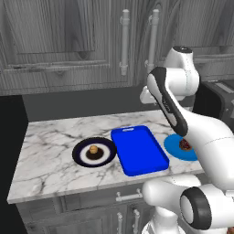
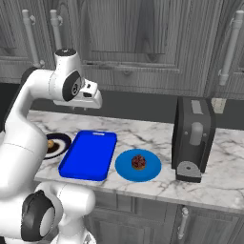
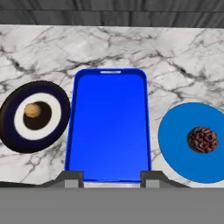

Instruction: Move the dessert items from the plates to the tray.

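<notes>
The small tan-orange ball pastry [image 3: 32,110] and dark chocolate piece [image 3: 202,140] are kept on plates beside the bare blue tray [image 3: 109,127]; the gripper [image 3: 109,177] is held high with its jaws open and empty.

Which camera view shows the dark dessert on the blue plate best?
The hand view: the dark dessert lies unobstructed on the blue plate. The right base view shows it smaller; in the left base view the arm partly covers it.
</notes>
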{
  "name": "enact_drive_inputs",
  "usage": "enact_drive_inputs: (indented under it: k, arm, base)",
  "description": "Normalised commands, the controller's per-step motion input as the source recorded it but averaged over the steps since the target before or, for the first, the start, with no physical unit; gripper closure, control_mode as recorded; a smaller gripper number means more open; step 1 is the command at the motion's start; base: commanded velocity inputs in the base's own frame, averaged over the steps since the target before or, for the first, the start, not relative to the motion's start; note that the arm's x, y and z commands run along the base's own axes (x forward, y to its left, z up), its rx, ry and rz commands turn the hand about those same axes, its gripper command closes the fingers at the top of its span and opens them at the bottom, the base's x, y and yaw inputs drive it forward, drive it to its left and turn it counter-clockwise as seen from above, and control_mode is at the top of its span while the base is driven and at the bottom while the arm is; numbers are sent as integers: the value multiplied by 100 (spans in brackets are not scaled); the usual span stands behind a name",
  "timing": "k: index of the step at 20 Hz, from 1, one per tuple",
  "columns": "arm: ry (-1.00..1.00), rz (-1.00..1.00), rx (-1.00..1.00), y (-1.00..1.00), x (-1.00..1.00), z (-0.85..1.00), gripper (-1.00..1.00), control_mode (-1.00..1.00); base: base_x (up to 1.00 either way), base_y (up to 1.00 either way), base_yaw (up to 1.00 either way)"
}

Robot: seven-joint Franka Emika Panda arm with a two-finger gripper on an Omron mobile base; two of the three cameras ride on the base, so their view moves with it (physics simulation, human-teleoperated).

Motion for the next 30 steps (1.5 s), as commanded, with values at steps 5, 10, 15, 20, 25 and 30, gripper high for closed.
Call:
enact_drive_inputs:
  k: [5, 10, 15, 20, 25, 30]
  arm:
    - [3, -1, 0, -1, -8, -2, -100, -100]
    - [3, -4, -1, 12, -73, -3, -100, -100]
    - [1, 0, -1, -20, -65, -22, -100, -100]
    - [0, 0, -2, -54, -23, -28, -100, -100]
    - [0, 1, -2, -91, 22, -20, -100, -100]
    - [0, 8, -1, -64, 69, -3, -100, -100]
  base:
    - [0, 0, 0]
    - [0, 0, 0]
    - [0, 0, 0]
    - [0, 0, 0]
    - [0, 0, 0]
    - [0, 0, 0]
